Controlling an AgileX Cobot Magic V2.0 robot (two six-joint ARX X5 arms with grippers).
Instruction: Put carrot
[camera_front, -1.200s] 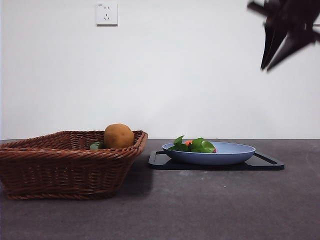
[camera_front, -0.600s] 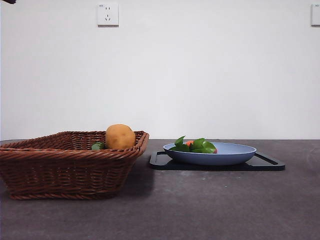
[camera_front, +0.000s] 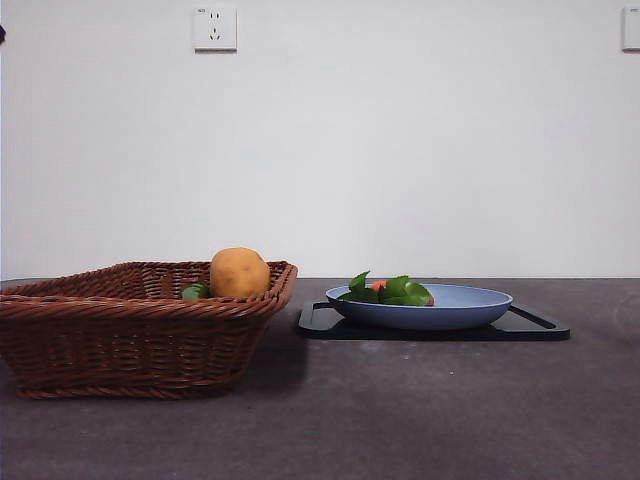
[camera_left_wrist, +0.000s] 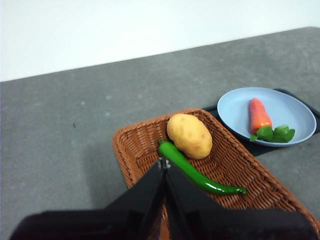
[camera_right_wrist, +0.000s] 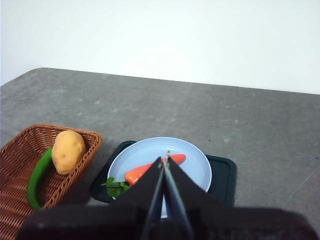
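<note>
Carrot (camera_front: 378, 287) lying in the blue plate (camera_front: 470, 308), right of centre in the front view, only a sliver of orange showing among its green leaves. Seen plainly in the right wrist view (camera_right_wrist: 150, 170) as an orange body across the plate, leaves at one end. Plate resting on a black tray (camera_front: 535, 325) on the grey bench (camera_front: 420, 410). Wicker basket (camera_front: 130, 335) at lower left of the front view, just beside the tray, holding a tan potato (camera_front: 238, 272) and a green pepper (camera_front: 194, 292) that touches it. Left gripper (camera_left_wrist: 164, 167) raised above the basket, fingers pressed together, holding nothing. Right gripper (camera_right_wrist: 165, 161) raised, back from the plate, fingers likewise closed and empty. White wall socket (camera_front: 214, 28) at upper left of the front view.
</note>
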